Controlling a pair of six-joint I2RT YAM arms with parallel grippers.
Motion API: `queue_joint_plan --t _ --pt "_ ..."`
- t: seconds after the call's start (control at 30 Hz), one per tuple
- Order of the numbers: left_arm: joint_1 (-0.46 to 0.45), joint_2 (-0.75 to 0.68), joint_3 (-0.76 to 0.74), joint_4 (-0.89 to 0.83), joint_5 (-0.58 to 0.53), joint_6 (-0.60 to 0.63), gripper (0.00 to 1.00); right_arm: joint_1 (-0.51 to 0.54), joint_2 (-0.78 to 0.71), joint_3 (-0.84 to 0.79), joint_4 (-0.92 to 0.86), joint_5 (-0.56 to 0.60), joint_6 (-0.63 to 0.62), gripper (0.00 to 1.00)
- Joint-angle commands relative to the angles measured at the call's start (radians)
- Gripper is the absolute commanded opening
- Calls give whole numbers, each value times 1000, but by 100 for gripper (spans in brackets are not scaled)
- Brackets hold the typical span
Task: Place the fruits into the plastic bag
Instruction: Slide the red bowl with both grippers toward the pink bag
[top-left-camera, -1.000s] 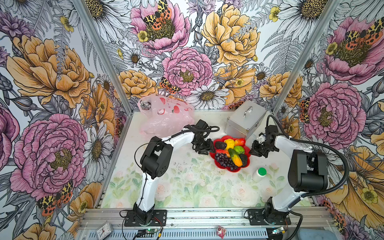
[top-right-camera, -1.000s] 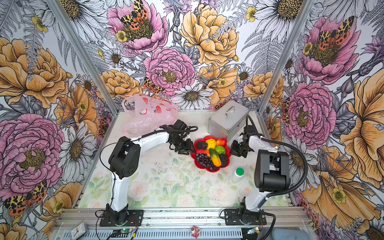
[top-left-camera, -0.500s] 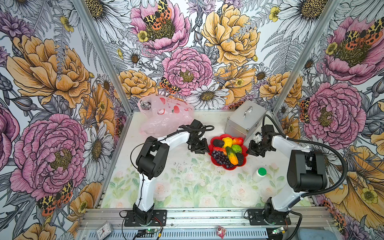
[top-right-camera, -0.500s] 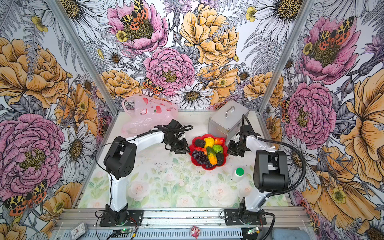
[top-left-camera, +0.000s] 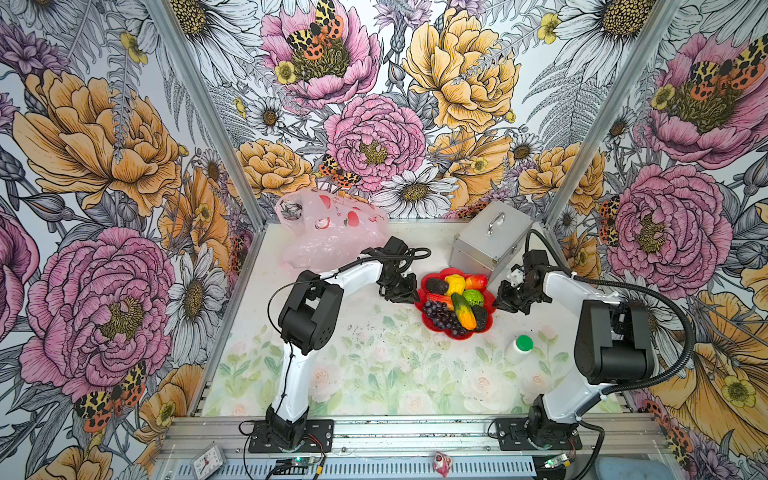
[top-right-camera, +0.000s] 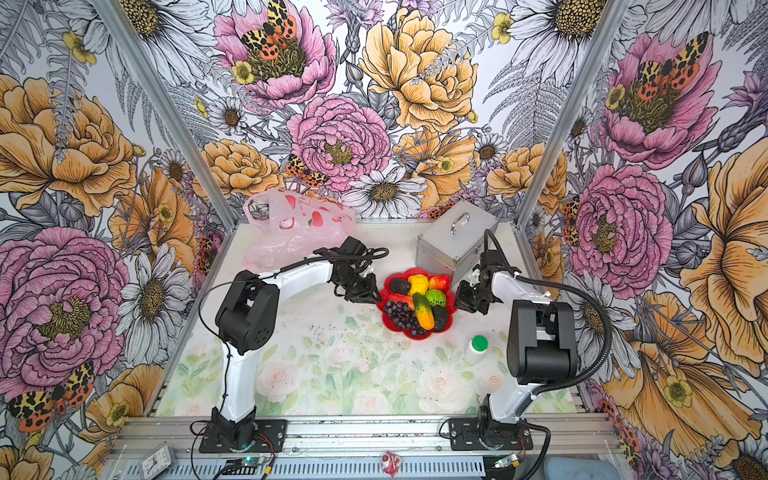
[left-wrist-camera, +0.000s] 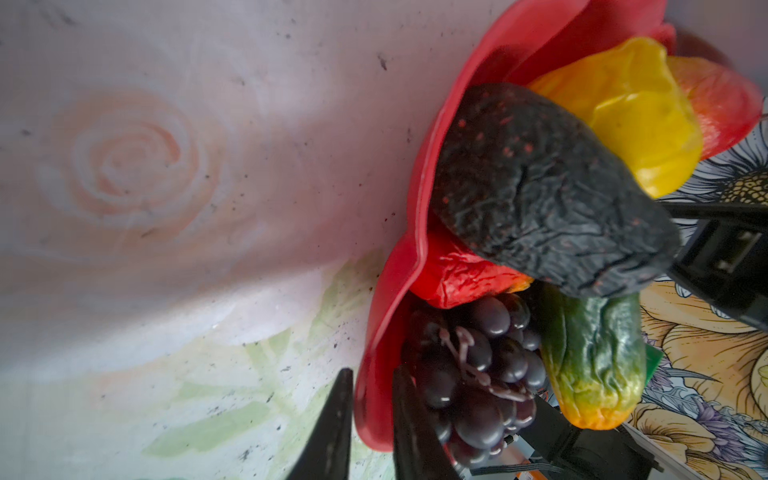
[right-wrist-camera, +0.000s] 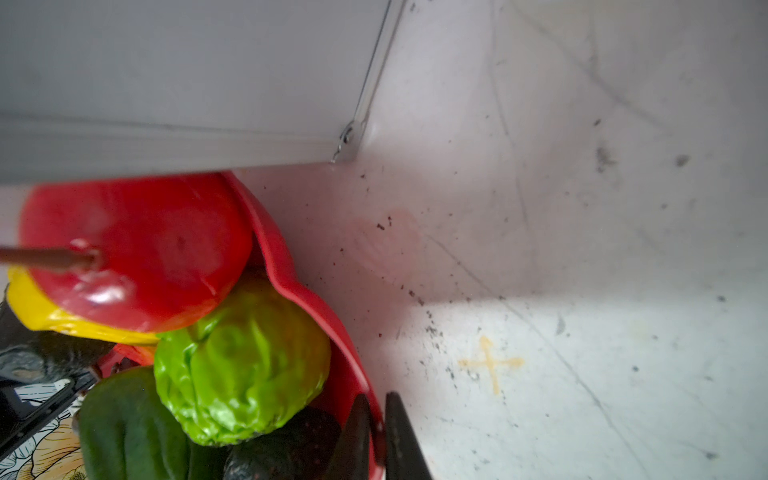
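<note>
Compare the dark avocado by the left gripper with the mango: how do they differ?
The avocado is near-black and wrinkled; the mango is green fading to orange. The avocado is stubby, the mango longer and slimmer. The avocado sits at the far-left edge of the red plate; the mango lies mid-plate beside the grapes. Both rest on it, ungripped.

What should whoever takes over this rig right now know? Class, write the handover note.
Left gripper: jaws closing on the rim of the red plate, bag side.
Right gripper: jaws shut on the opposite rim, beside the silver case.
Fruits: piled on the plate.
Plastic bag: crumpled at back left, apart from the plate.
Done: right arm grips the plate; no fruit seen in the bag.
Left: get every fruit into the bag.
</note>
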Motion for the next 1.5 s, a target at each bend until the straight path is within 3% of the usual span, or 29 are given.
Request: queue_joint_plan --t 0.0,0.37,0.77,1.47 --pt "10 5 6 21 -21 14 15 15 -3 -12 7 11 15 10" --pt "15 -22 -34 20 -36 21 2 37 -5 -14 7 7 19 10" --pt "46 -153 -196 20 -74 40 1 90 -13 -25 17 6 29 9" --pt "160 -512 -603 54 -139 19 2 313 38 27 75 15 115 8"
